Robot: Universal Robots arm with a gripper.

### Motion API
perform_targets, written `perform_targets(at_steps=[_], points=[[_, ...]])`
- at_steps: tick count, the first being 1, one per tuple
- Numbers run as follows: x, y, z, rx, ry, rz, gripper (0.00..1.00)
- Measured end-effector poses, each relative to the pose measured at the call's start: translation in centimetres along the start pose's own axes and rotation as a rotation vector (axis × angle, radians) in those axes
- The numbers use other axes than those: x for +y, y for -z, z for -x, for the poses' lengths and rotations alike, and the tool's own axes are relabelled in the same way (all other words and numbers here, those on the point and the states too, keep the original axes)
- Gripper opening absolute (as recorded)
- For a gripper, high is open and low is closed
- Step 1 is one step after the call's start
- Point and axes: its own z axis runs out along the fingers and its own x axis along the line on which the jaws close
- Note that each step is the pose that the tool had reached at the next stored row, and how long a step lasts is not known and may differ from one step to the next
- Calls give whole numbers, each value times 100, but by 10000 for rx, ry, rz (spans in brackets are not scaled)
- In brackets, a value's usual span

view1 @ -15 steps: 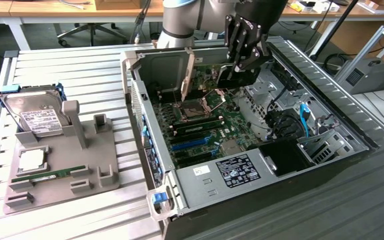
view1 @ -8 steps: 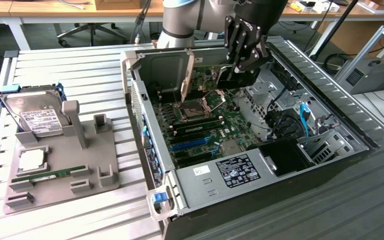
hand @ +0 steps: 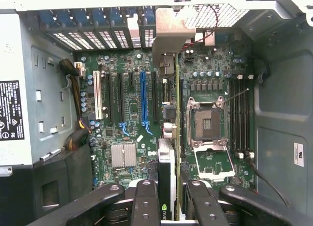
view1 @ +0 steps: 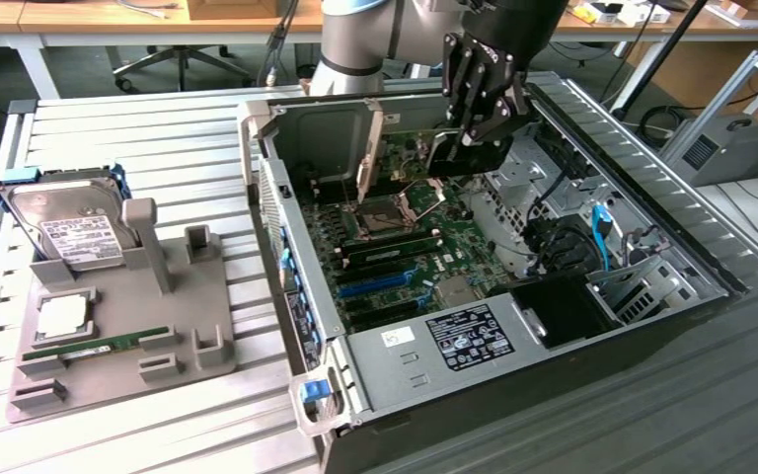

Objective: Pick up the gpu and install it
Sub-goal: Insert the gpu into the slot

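operator: gripper (hand: 172, 199) — what is it doing?
observer: it is clamping the gpu (hand: 166, 167) between its fingers (hand: 146, 201), with the card standing on edge inside the computer case (view1: 393, 380).
operator: and which step is running?
observer: pickup is looking done; i am judging this as the install, with the card hanging over the motherboard (hand: 132, 113), beside the cpu socket (hand: 208, 123). whether its edge is touching a slot, i cannot tell.
operator: what is the seating asking for?
observer: i am thinking the card edge needs lining up along one slot, with the silver bracket (hand: 168, 37) meeting the rear openings, then a straight, even press. farther off, the hard drive (view1: 76, 232) is leaning in its holder (view1: 155, 336) on the surface (view1: 129, 128).
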Motion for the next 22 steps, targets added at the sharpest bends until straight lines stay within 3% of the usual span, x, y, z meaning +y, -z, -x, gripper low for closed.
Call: perform_targets(at_steps=[22], points=[[-2, -90, -2, 0, 0, 0, 27]])
